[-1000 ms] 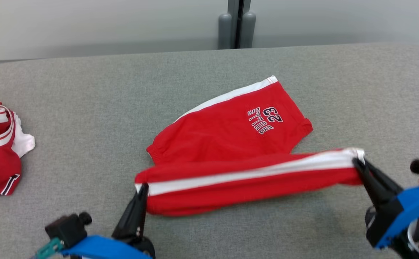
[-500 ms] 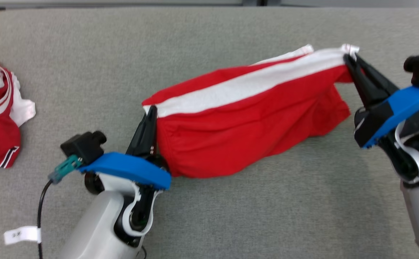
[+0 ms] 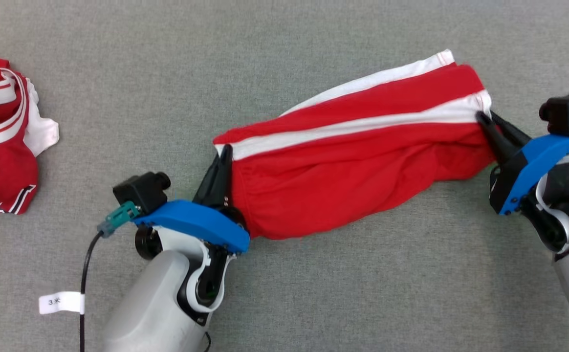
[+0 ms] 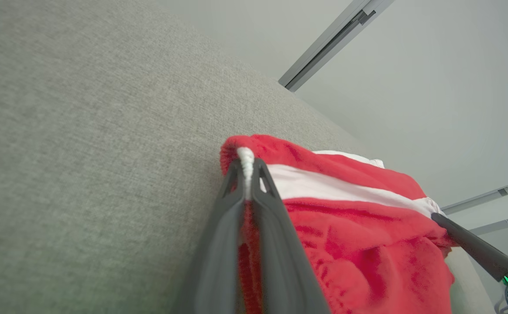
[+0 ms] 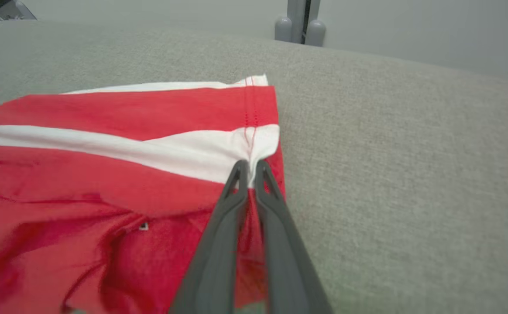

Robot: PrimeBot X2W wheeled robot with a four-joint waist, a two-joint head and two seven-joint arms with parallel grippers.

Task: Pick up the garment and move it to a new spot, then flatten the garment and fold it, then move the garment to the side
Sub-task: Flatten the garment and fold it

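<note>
The garment is a pair of red shorts with a white side stripe, lying folded over itself on the grey cloth table. My left gripper is shut on its left end, the white stripe edge pinched between the tips. At the garment's right end, my right gripper has its tips closed on the white stripe at the hem. The garment sags and wrinkles between the two grips. In the left wrist view the garment stretches away to the right gripper.
Another red and white garment lies crumpled at the table's left edge. A black cable with a white tag hangs by my left forearm. A grey post stands behind the table's far edge.
Both grippers carried the striped near edge away from me over the printed half, which is now covered. The garment has sunk onto the table. The head camera tilted down.
</note>
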